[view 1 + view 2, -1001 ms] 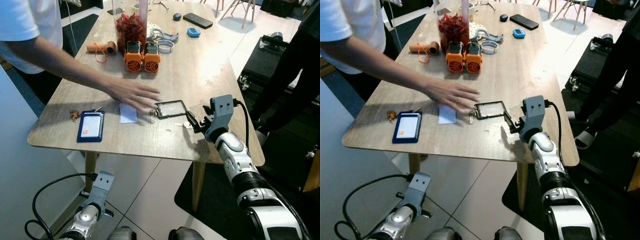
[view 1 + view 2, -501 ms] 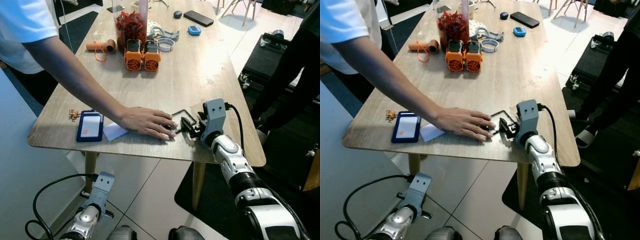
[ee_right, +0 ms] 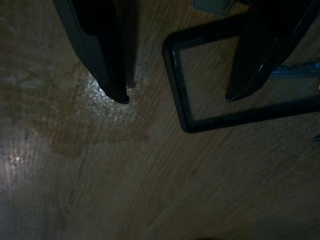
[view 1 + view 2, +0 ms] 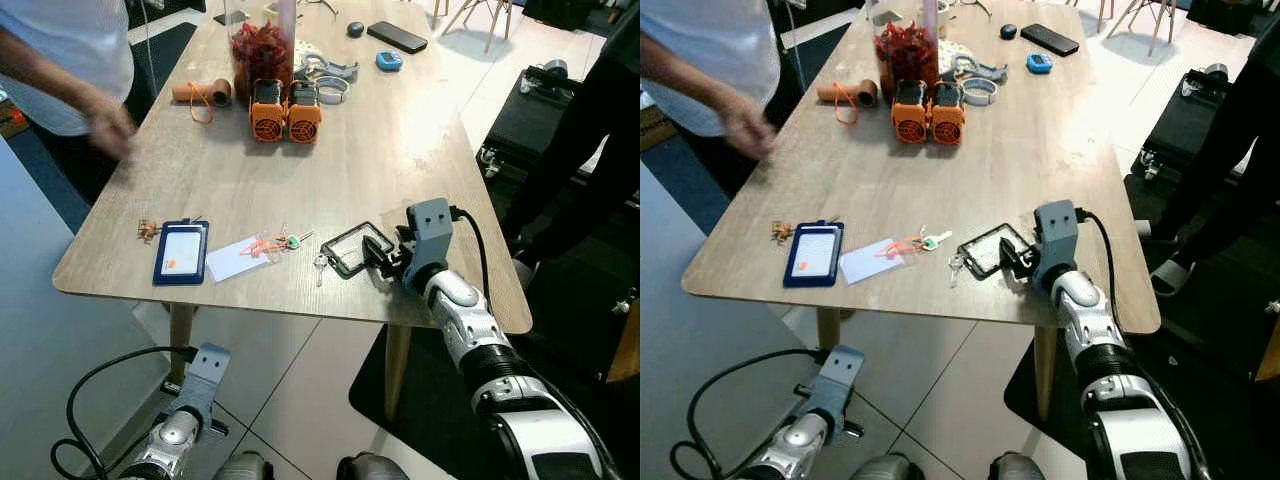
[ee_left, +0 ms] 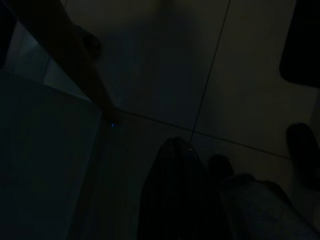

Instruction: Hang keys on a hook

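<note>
A small bunch of silver keys (image 4: 319,264) lies on the wooden table (image 4: 400,150), touching the near-left corner of a black rectangular frame (image 4: 345,250). An orange cord with a green tag (image 4: 275,243) rests on a white card (image 4: 238,259) just to their left. My right gripper (image 4: 378,250) is low over the table at the frame's right edge and is open. In the right wrist view its fingers (image 3: 102,55) straddle one side of the frame (image 3: 182,100), holding nothing. My left gripper (image 4: 203,368) hangs idle below the table, dark in its wrist view.
A blue card holder (image 4: 181,252) lies near the table's front left edge. Two orange devices (image 4: 285,110), a jar of red pieces (image 4: 262,45), a roll (image 4: 205,95) and a phone (image 4: 397,37) stand farther back. A person's hand (image 4: 110,125) is at the left; another person (image 4: 600,120) stands at the right.
The person's hand has left the table and pulled back to the far left, uncovering the keys, cord and card. My right gripper has stayed at the frame.
</note>
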Robot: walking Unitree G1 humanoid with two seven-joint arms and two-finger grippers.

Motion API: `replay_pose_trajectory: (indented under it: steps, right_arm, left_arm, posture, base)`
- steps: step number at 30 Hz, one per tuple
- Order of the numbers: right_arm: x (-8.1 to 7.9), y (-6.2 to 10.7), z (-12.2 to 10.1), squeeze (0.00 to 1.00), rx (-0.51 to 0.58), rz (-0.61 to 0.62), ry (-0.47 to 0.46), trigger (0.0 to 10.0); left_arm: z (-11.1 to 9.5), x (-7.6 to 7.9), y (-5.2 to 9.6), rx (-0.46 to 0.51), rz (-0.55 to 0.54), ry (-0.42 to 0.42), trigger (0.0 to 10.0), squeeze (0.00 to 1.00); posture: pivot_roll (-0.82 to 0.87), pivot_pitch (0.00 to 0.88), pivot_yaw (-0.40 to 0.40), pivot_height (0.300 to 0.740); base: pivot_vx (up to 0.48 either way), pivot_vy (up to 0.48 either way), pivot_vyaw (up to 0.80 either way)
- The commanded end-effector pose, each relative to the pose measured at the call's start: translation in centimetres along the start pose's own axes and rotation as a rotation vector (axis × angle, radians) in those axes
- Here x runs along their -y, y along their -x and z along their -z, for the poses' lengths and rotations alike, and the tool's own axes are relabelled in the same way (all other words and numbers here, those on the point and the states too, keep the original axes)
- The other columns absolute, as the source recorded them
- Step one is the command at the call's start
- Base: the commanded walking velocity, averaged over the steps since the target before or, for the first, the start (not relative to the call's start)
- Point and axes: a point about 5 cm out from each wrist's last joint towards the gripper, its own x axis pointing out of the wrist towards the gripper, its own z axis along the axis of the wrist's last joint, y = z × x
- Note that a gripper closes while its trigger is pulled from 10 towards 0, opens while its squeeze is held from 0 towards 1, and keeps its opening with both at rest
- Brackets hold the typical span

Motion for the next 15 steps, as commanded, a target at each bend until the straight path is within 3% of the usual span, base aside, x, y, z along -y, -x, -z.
replay_pose_trajectory:
  steps: [1,9,15]
  right_arm:
    - [0.5,0.6,0.7,0.0,-0.023,0.013,-0.016,10.0]
    - [1.3,3.0,-0.2,0.0,0.118,0.044,-0.037,10.0]
    - [1.4,4.1,0.8,0.0,0.109,0.071,-0.043,10.0]
  left_arm:
    - [0.5,-0.4,0.2,-0.008,-0.003,-0.024,10.0,0.0]
    - [0.6,-0.7,0.4,0.014,-0.016,0.018,10.0,0.0]
    - [0.7,-0.5,0.4,0.015,-0.012,0.017,10.0,0.0]
  posture:
    - [0.09,0.13,-0.055,0.74]
    - [0.09,0.127,-0.063,0.74]
    - [0.09,0.125,-0.058,0.74]
  base:
    - [0.0,0.0,0.0]
    - [0.0,0.0,0.0]
    - [0.0,0.0,0.0]
